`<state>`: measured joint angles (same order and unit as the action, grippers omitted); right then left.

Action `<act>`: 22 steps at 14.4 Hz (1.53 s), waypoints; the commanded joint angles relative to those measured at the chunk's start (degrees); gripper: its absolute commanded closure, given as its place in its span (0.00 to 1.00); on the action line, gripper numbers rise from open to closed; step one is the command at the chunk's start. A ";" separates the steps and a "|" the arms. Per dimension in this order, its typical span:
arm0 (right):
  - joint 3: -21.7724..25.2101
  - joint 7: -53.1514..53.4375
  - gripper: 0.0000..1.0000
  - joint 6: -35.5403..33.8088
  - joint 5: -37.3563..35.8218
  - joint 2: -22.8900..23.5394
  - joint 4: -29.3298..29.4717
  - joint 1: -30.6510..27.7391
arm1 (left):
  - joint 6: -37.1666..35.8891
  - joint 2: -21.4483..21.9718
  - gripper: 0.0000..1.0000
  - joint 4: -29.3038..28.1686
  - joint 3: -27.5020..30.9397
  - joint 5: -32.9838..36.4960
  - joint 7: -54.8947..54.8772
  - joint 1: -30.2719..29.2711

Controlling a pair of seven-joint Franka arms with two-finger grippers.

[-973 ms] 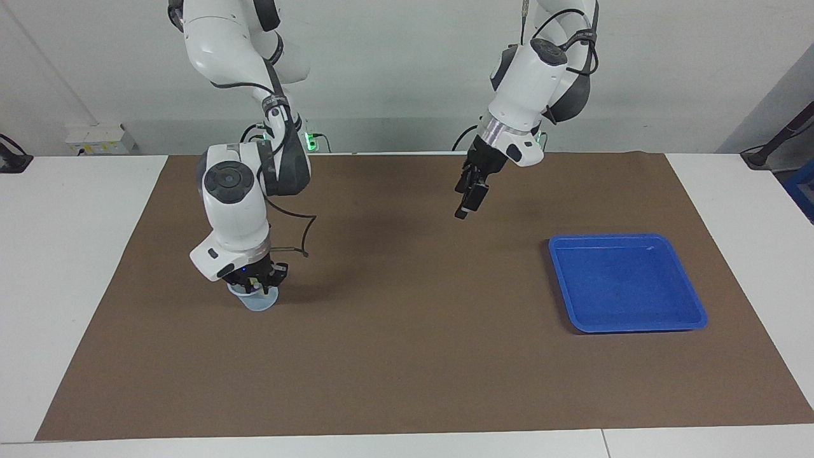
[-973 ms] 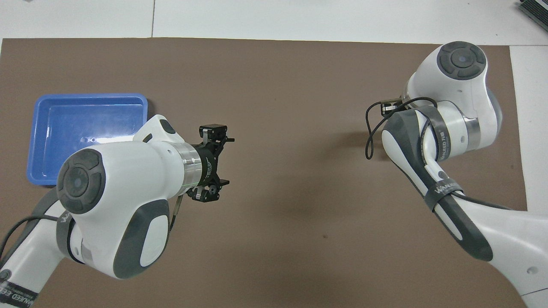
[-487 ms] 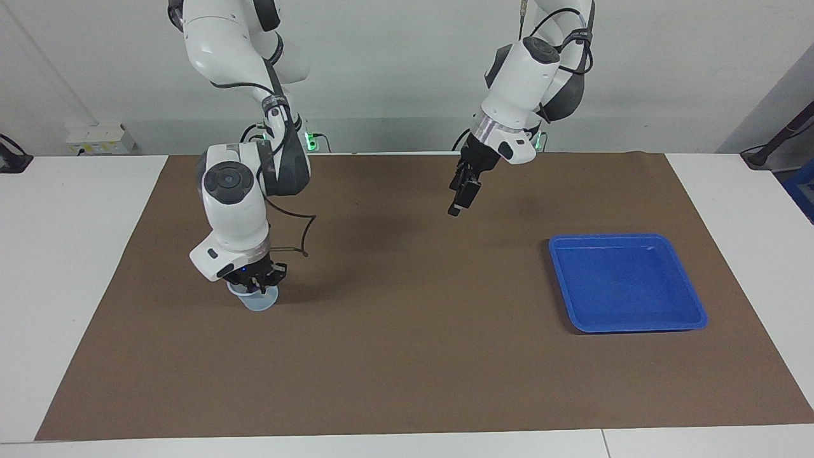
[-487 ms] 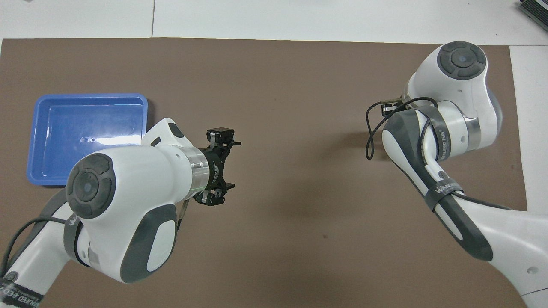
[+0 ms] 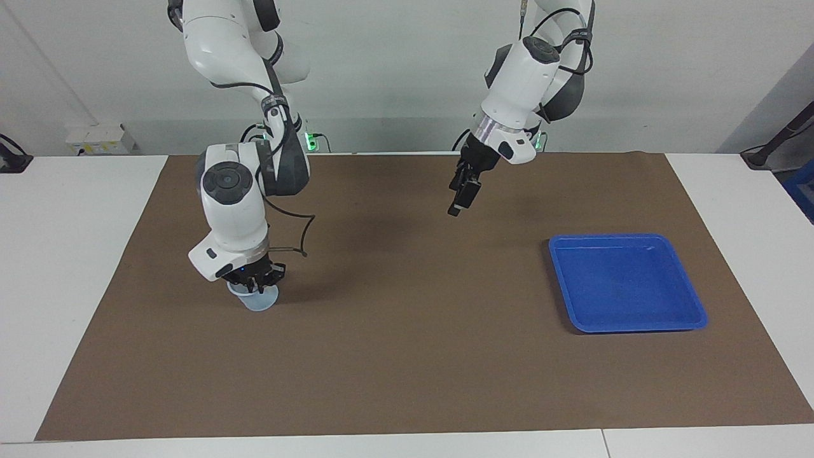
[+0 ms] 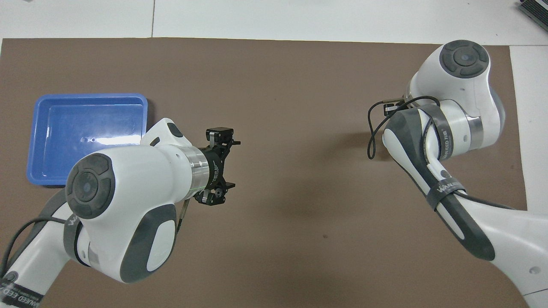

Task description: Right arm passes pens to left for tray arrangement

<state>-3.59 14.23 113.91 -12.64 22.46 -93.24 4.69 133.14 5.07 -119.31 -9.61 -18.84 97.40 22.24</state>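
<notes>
The right arm's black gripper [image 5: 257, 284] sits down in the small translucent bluish cup [image 5: 259, 299], grip hidden; lifting could tip it. The left arm's black gripper [image 5: 459, 200] waits over the brown mat [image 5: 407, 356], fingers spread.

Tray [image 5: 626, 283]: bright blue, unpatterned. It rests on a plain brown mat [image 5: 407, 356]; the table [image 5: 70, 254] bordering the mat is white. Cup [image 5: 257, 300], at the right arm's end of the mat, well apart from the tray: pale translucent blue. Both arms: white shells with dark grey joint caps. Left gripper [image 5: 459, 200] and right gripper [image 5: 255, 280]: black; a small blue light glows at the right wrist.
</notes>
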 commanded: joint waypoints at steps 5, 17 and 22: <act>-0.63 -0.43 0.85 -5.01 -0.19 -5.14 0.34 -0.65 | 2.90 0.21 0.00 -0.40 0.73 -1.03 1.56 1.14; -0.63 -3.51 0.62 7.54 2.27 -7.70 -9.49 -1.09 | 4.06 -0.06 0.00 -0.40 0.73 -1.20 4.81 1.93; -0.63 -3.50 0.61 8.26 2.27 -7.26 -9.94 -1.18 | 4.06 -0.06 0.00 -0.49 0.73 -1.20 4.73 1.93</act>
<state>-3.90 11.98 120.90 -11.64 15.89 -101.98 4.32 136.08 5.04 -119.29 -9.65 -19.05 101.72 23.05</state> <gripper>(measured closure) 0.612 0.000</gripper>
